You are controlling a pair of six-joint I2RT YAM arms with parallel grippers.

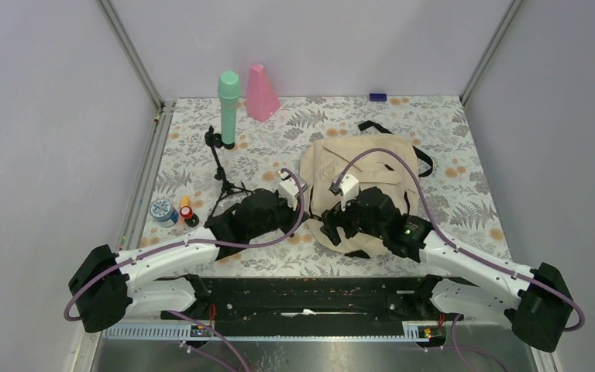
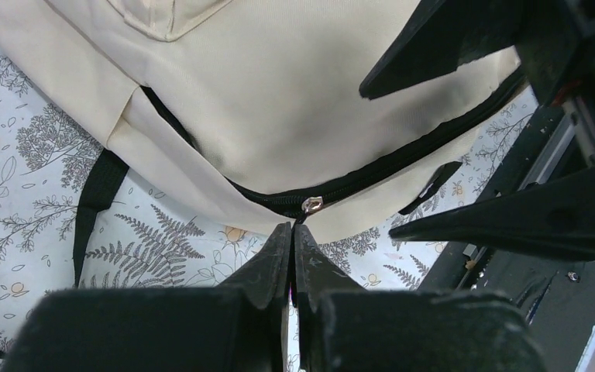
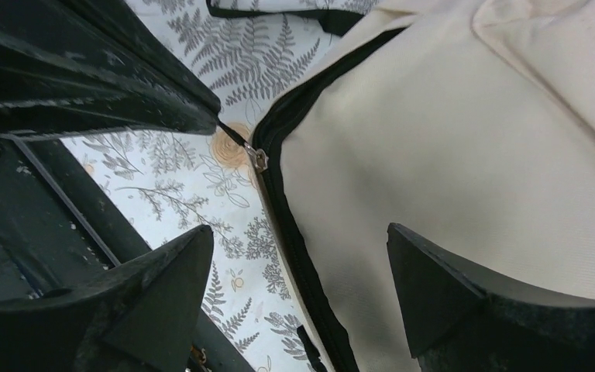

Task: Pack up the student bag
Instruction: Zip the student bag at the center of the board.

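The student bag (image 1: 360,167) is a cream fabric backpack with black straps, lying flat at the table's middle right. Its black zipper (image 2: 372,170) runs along the near edge and is closed where it shows. My left gripper (image 2: 292,229) is shut on the zipper pull, just below the metal slider (image 2: 311,204). In the right wrist view the same slider (image 3: 259,157) shows, with the thin pull leading up into the left fingers (image 3: 163,93). My right gripper (image 3: 298,232) stands open over the bag's zipper edge, one finger over the tablecloth and one over the cream fabric, nothing between them.
A green microphone (image 1: 228,108) on a black tripod stand (image 1: 221,167) and a pink cone (image 1: 262,93) stand at the back left. A small blue-white round item (image 1: 162,210) and an orange bottle (image 1: 186,209) sit at the left edge. A black rail (image 1: 310,291) runs along the near edge.
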